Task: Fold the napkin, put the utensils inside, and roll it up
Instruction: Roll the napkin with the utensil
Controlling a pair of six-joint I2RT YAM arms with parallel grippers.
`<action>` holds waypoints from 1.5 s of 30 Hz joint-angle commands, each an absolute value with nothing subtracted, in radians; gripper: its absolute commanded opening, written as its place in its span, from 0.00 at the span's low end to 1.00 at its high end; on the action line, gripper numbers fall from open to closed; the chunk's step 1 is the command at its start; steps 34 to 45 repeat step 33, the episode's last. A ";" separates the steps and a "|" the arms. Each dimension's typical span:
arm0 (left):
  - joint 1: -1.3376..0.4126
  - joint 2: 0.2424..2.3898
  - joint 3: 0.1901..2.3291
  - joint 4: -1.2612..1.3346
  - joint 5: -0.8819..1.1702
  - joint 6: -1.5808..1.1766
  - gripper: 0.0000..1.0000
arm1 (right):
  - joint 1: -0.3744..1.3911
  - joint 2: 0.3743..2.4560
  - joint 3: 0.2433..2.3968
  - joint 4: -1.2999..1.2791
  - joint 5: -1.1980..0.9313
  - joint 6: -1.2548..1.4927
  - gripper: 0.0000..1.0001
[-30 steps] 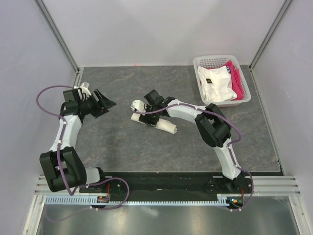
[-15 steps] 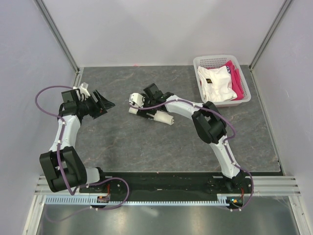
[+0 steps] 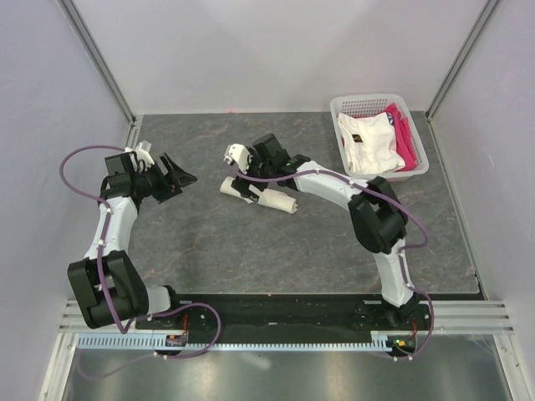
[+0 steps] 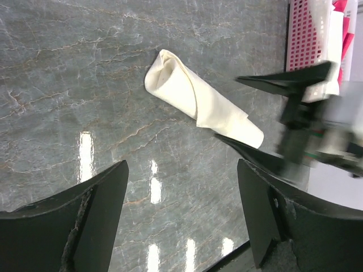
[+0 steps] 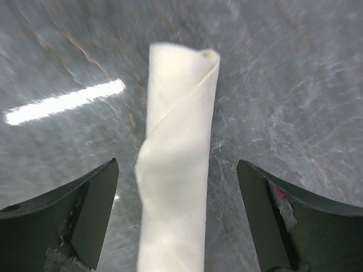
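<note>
**Roll is on the table, both grippers empty**

Right gripper: jaws spread wide, nothing held. Both fingers stand clear of the cloth, one on each side. The napkin lies directly under it, lengthwise along the gap between the fingers, rolled into a tight tube with the loose corner wrapped diagonally across the top. From the wrist view you're lined up over the roll and not touching it. That reads to me like a let-go or check pose, not a grip.

Left gripper: jaws also wide apart and empty. The roll sits ahead of it, well apart and lying at an angle across its view. It's parked off to the side, likely to keep out of the right arm's way.

The roll lies flat on the table and holds its shape with nothing pressing on it.

You won't see the spoon in any view. My guess is it's inside the roll, but neither open end shows it, so I can't confirm.

Further out, beyond the right arm's elbow, a basket sits at the far corner. It holds a white garment and a pink cloth, neither part of this job.

Count:
- rolled napkins: 1
- spoons visible: 0
- grippers: 2, both empty
- baskets: 1
- cloths in the basket: 2

Judging by the layout, fold and roll look done. Only the spoon needs checking.
</note>
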State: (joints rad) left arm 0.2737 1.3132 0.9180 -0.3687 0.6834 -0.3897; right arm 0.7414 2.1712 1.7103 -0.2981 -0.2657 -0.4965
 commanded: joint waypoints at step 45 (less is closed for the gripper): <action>0.255 0.950 0.836 -0.249 0.614 -0.245 0.96 | 0.428 1.045 0.635 0.061 0.279 0.264 0.96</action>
